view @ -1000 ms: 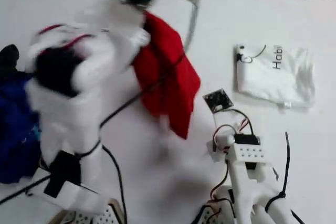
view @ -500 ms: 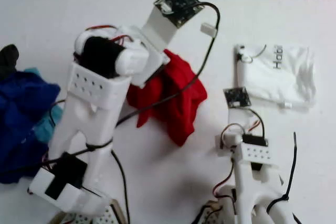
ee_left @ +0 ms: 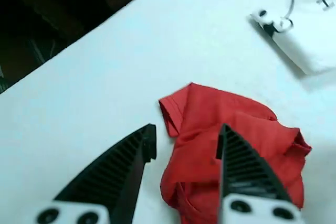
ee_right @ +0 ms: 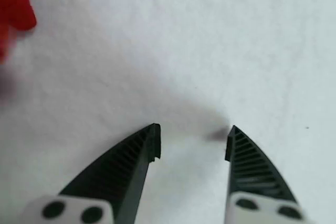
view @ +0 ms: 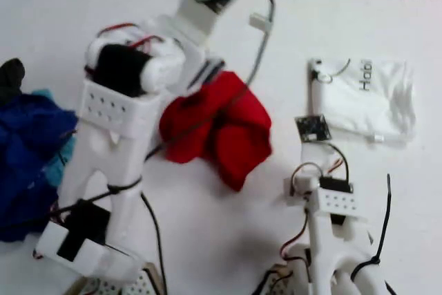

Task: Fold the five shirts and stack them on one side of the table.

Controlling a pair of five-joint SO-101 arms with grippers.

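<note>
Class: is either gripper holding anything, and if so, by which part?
Nothing is held. The left gripper is open above the red shirt; the right gripper is open over the table.

I've got a white table. Red shirt lies crumpled approx. mid-table. White shirt lies folded flat, well off to its right. Heap at left edge: blue shirt w/ a teal one poking out beside it, dark cloth just behind.

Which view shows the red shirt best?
The high view: nearly the whole crumpled red shirt shows, crossed by a cable. The left wrist view hides part behind a finger; the right wrist view catches an edge.
</note>
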